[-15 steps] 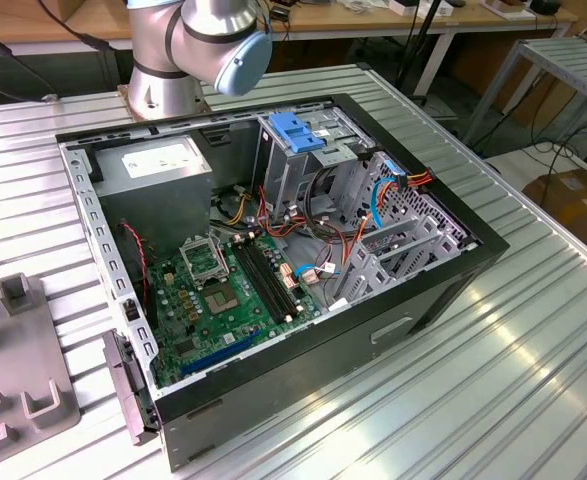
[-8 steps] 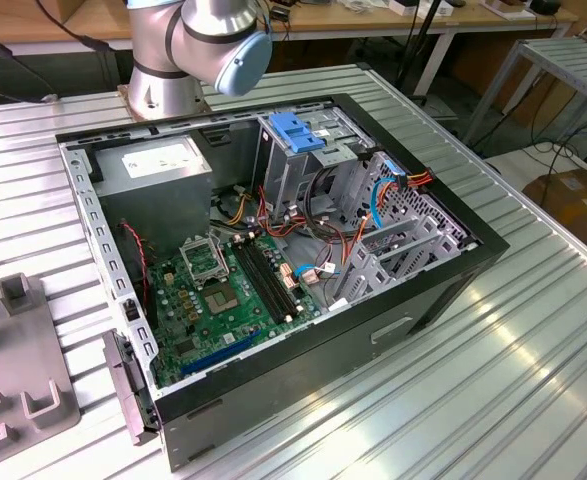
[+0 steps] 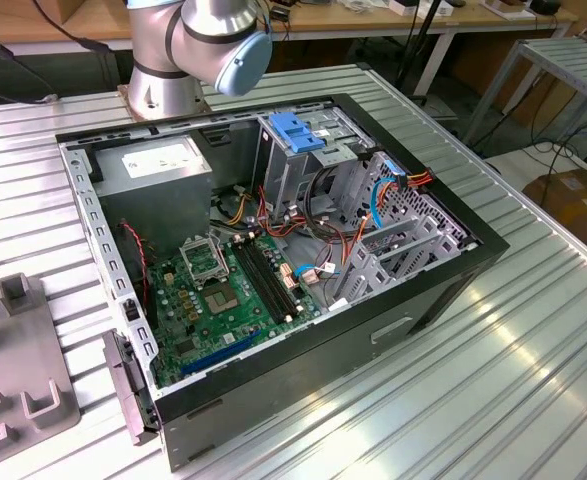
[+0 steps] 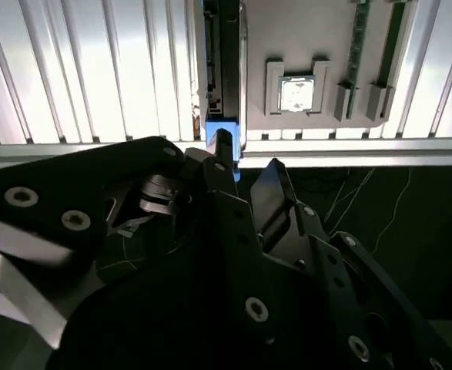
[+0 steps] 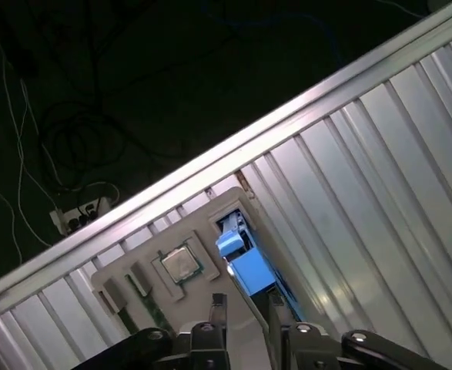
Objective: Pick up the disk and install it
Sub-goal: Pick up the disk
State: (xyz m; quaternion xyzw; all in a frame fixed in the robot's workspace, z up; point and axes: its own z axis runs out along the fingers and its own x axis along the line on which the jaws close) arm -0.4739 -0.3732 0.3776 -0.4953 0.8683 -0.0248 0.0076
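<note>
Pincer (image 4: 247,154) nearest: jaws part-open, gripping nothing. Disk (image 4: 224,77) stands on edge in the grey fixture plate (image 4: 295,31), just ahead of the fingertips (image 4: 224,150), blue rail end closest to them; contact unclear. Off to the pincer's side, same plate: CPU chip (image 4: 297,94), then memory sticks (image 4: 356,46).

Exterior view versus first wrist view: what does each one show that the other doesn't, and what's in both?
Exterior view: the open computer case with its motherboard, and the arm. First wrist view: the open gripper over the disk, which sits in a grey tray beside a processor chip. Both: the ribbed metal table.
</note>
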